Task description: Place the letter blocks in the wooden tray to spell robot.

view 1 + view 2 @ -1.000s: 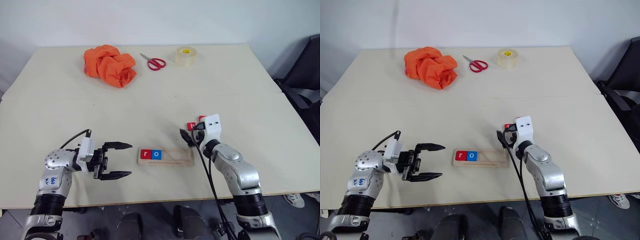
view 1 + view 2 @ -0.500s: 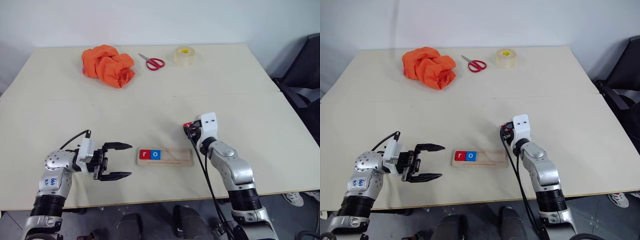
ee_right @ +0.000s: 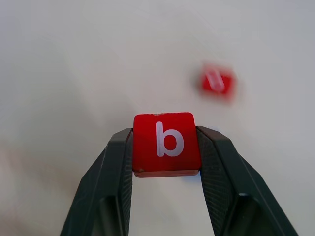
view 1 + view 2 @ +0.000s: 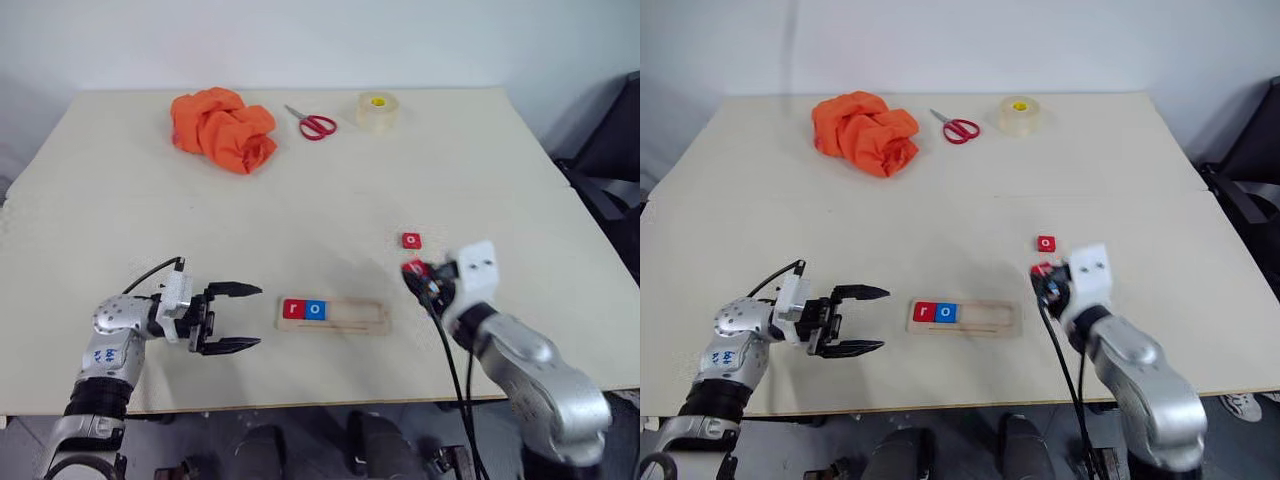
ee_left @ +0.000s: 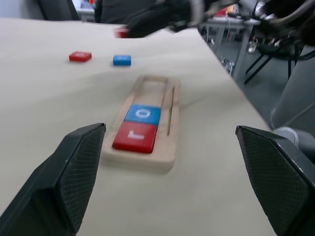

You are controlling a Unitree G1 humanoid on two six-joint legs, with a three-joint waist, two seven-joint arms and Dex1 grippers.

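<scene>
**b lifted, third slot still empty**

Right end effector [image 3: 165, 147] now clamped on red b block [image 3: 166, 142], drawn back off the bench [image 4: 300, 200] from beside the red block [image 4: 412, 241]. Left end effector [image 4: 240, 318] spread wide, empty. Wooden tray [image 4: 360, 318] holding r [image 4: 292, 309] and o [image 4: 314, 310]; b due next.

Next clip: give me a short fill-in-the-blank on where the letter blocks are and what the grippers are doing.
1. The right gripper is shut on a red block bearing the letter ____.
2. The wooden tray holds ____ blocks, a red r and a blue o.
3. The left gripper beside the tray is ____ and holds nothing.
4. At the table's far edge, the scissors lie between the orange cloth and the roll of ____.

Missing words: b; two; open; tape
</scene>
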